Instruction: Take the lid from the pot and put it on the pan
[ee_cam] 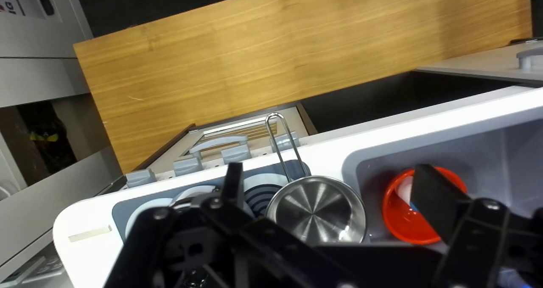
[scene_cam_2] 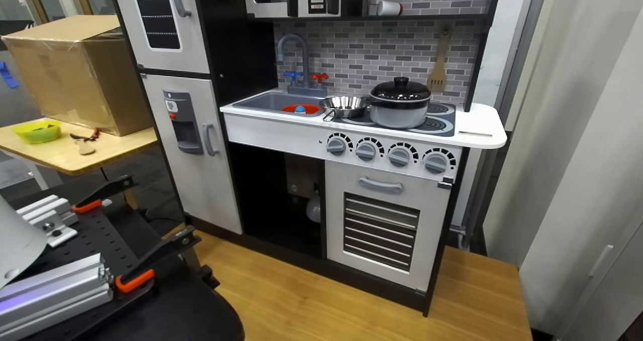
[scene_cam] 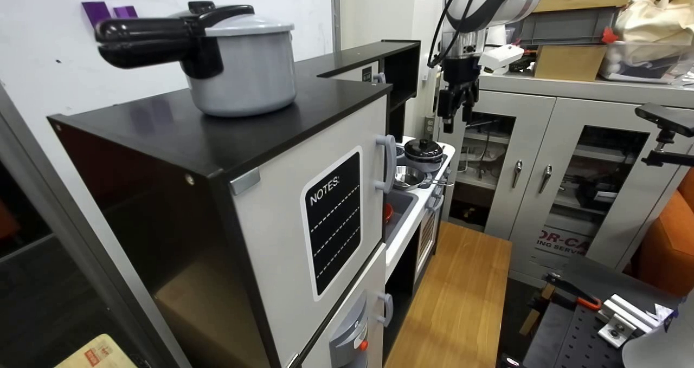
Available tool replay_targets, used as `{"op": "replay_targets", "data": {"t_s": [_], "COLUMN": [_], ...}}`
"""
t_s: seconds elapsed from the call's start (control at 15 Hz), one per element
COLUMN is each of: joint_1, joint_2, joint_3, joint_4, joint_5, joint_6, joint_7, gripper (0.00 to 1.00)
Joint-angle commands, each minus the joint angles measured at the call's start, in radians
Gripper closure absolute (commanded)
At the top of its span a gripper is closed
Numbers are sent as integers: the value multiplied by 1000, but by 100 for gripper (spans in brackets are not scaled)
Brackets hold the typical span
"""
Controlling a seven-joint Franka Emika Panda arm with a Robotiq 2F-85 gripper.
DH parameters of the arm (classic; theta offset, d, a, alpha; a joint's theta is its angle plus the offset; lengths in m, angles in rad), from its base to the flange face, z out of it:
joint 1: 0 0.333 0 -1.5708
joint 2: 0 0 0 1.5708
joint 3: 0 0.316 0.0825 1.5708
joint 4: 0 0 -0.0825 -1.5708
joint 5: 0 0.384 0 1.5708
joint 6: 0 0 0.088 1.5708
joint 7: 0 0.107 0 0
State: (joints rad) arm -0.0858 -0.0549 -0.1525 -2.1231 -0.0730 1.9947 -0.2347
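A grey pot [scene_cam_2: 399, 115] stands on the toy stove. Its black lid [scene_cam_2: 401, 91] with a top knob sits on it; pot [scene_cam: 424, 166] and lid [scene_cam: 423, 150] also show in an exterior view. A shiny metal pan [scene_cam_2: 346, 108] with a wire handle stands beside the pot, toward the sink; it also shows in an exterior view [scene_cam: 407, 178] and in the wrist view [ee_cam: 316, 211]. My gripper [scene_cam: 455, 120] is open and empty, pointing down well above the stove. In the wrist view its fingers [ee_cam: 331, 178] are spread over the pan; they largely hide the pot and lid.
A red bowl [ee_cam: 407, 220] lies in the grey sink [scene_cam_2: 256, 102] beside the pan. A faucet [scene_cam_2: 304, 60] rises behind the sink. A shelf with a white cup [scene_cam_2: 389, 8] overhangs the back. A larger grey pot [scene_cam: 246, 72] stands on the toy fridge.
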Motion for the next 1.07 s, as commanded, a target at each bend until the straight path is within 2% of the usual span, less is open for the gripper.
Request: {"op": "replay_targets", "data": {"t_s": [0.0,0.53,1.0], "joint_1": [-21,-48,-76], "joint_2": [66,224,339], "joint_3": [2,-2,0], "joint_4": [52,214,287], "joint_5": [-27,-27,11], "joint_6": [42,69,66], "joint_7": [-18,2,21], "gripper": [0,0,0]}}
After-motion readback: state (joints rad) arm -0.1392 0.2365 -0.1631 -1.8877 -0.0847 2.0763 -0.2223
